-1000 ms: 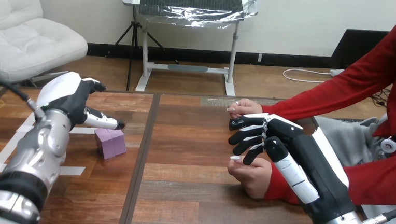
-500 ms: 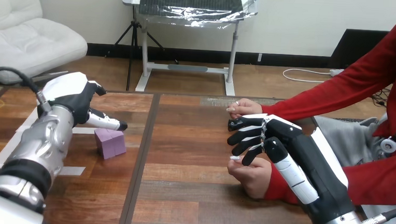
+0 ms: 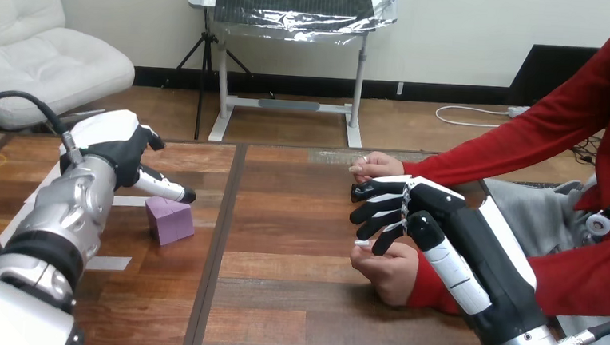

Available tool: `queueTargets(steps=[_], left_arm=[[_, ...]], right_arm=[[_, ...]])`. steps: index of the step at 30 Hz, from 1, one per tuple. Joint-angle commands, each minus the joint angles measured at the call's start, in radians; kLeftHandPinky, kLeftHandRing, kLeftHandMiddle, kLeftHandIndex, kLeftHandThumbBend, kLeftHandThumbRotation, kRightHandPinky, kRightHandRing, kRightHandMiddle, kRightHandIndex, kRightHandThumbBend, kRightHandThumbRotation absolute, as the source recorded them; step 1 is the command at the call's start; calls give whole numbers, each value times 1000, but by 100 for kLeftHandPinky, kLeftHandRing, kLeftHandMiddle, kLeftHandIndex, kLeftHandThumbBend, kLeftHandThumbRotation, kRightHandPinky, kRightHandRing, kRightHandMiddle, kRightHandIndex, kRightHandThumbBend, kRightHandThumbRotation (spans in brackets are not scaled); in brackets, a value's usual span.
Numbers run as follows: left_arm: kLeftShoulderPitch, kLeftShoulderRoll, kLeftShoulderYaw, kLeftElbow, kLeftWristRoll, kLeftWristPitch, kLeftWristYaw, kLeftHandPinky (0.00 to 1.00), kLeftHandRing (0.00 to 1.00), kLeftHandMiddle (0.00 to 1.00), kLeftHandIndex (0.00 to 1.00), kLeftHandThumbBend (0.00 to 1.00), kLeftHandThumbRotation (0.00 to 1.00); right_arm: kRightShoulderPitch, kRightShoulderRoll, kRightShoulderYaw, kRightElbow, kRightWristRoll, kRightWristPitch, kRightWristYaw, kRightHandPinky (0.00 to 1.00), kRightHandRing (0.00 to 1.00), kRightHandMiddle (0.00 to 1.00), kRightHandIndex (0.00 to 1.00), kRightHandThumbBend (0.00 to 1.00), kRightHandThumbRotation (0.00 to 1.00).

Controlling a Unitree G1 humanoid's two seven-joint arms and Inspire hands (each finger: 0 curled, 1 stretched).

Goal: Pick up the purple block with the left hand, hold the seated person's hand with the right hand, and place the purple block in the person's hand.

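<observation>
– Where is the purple block (image 3: 169,220) now?

– It lies on the wooden table (image 3: 278,299), where it lay a second ago. My left hand (image 3: 119,151) hangs just above and behind it, fingers loose and holding nothing, thumb pointing out over the block. In the last second my forearm has swung in a little and the hand has crept towards the block. I judge the grasp is only being lined up.

– And your right?

– My right hand (image 3: 411,211) has not stirred. Its fingers are spread and slightly bent over the person's nearer hand (image 3: 392,266), not wrapped round it. I cannot tell whether they touch. The person's farther hand (image 3: 376,166) rests just behind. Both the hold and the handover remain to be done.
</observation>
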Motion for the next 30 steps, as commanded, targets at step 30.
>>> queueTargets(steps=[30], left_arm=[[-126, -60, -73, 74, 36, 82, -121, 87, 88, 87, 85, 87, 43]], right_arm=[[-47, 4, 0, -31, 18, -17, 4, 41, 54, 60, 66, 75, 97]])
